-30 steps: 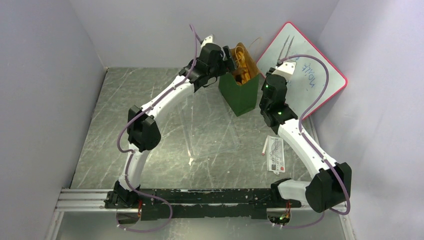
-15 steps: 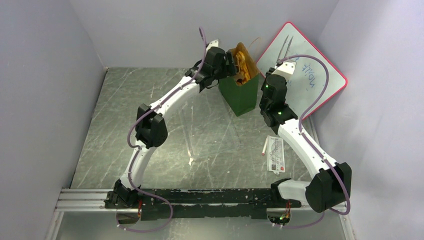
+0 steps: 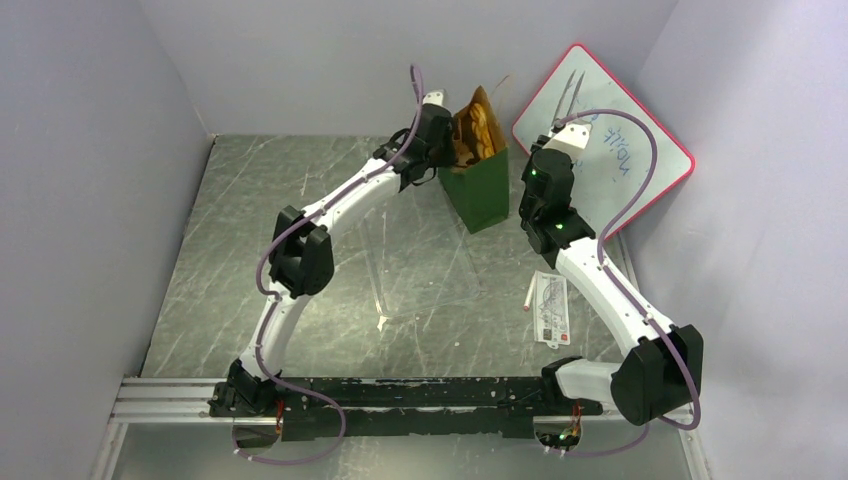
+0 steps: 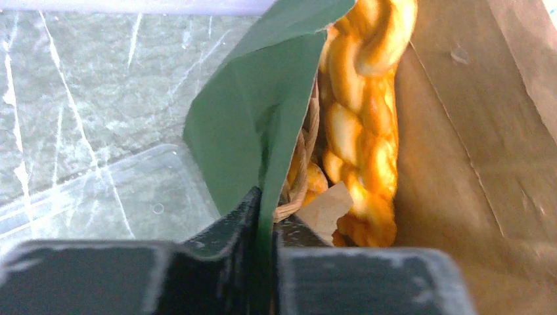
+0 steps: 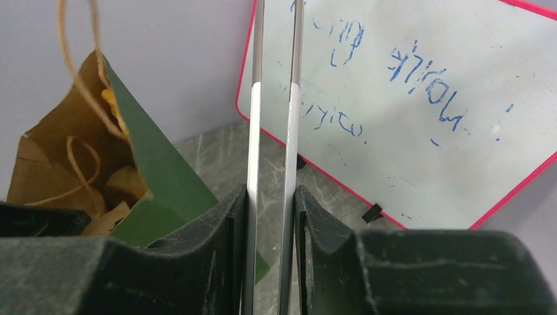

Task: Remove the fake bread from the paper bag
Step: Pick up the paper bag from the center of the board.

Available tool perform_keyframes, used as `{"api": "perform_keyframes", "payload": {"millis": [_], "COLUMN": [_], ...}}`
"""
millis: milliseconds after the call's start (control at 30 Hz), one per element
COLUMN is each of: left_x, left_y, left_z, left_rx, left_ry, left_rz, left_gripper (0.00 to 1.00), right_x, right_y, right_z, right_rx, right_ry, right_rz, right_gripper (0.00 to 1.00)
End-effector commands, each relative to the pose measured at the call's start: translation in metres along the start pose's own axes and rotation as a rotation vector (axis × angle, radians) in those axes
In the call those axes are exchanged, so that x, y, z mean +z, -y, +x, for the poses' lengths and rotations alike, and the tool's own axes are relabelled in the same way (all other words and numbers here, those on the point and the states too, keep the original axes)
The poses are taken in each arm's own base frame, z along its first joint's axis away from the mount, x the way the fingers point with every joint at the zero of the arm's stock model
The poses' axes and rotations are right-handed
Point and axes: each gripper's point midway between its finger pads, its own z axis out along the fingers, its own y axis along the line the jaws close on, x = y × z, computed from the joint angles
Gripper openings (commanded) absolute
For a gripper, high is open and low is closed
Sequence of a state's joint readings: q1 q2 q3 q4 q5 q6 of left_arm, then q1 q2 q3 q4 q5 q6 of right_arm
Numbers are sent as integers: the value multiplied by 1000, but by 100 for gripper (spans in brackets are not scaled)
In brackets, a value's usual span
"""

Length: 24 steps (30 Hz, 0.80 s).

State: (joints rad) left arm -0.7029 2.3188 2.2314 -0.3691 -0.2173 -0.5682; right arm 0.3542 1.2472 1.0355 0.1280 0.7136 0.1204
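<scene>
Left wrist view had the best look at it: the glossy orange-tan braided toy loaf (image 4: 368,131) stood on end inside the small paper bag (image 4: 243,125), dark green outside and brown kraft inside. It leaned on the brown inner wall, with a few more orange bits tucked low beside it, too hidden to name. So the bread was in the bag, poking up near the mouth.

The left tool (image 4: 266,223) was clamped on the green side wall right at the rim, paper pinched between its two black fingers. Thin tan loop handles (image 5: 79,65) curled up from the bag's mouth in the right wrist view.

From the top camera the bag stood upright at the back of the grey marbled counter (image 3: 250,220), between the two arms. The right tool (image 5: 270,216) sat just beside the bag, not touching it. It was closed on a pair of slim metal tongs (image 5: 256,131), both arms squeezed between its fingers and pointing up.

Behind that, a red-framed whiteboard (image 5: 427,98) with blue scribbles leaned on the back wall. A small white printed card (image 3: 552,305) lay flat on the counter near the right arm.
</scene>
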Motion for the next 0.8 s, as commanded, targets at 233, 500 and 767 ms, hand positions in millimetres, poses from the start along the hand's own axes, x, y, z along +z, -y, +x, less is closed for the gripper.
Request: {"api": "perform_keyframes", "payload": {"millis": [233, 500, 767], "left_x": [-26, -50, -97], "left_y": [25, 53, 63], "left_z": [-60, -123, -185], "left_rx": [201, 248, 308], "left_ry": [280, 542, 746], "left_rz": [135, 194, 161], "left_gripper": [7, 7, 7], "right_x": [-5, -10, -15], "right_y": [5, 13, 17], "right_z": [-18, -27, -38], "right_rx": [44, 44, 54], "right_ry": [32, 47, 60], "right_rz": [2, 23, 25], "right_gripper": [13, 12, 12]}}
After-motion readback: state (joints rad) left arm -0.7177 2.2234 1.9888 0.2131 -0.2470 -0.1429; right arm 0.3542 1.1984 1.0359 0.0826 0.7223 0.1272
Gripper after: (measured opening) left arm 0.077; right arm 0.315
